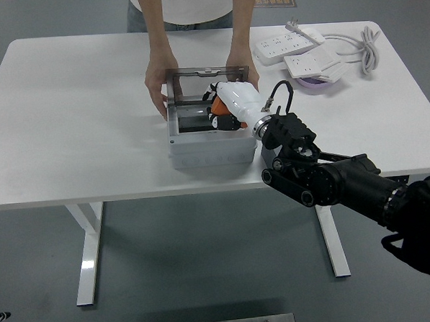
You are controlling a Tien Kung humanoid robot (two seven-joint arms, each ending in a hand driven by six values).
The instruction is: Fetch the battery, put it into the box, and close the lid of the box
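One robot hand in view: the right hand (235, 102), white-shelled, reaches in from the lower right over the open box (210, 136). Its fingers (216, 112) are curled around an orange and black battery (218, 103), clamped on it. Battery sits in the fingers, just above the box's dark interior, at its right rear part; I cannot tell whether it touches the box floor.

Lid (196, 84), clear and smoky, stands upright just behind the fingers. Person at far side: one hand (158, 88) grips the box's rear left corner, left of the fingers; the other hand (239, 64) rests at the lid's right edge, just behind the robot's hand.

Box stands on the white desk (68, 118). Well right of the fingers: power strips (295, 47), a grey cable (364, 46), a purple dish (312, 85).
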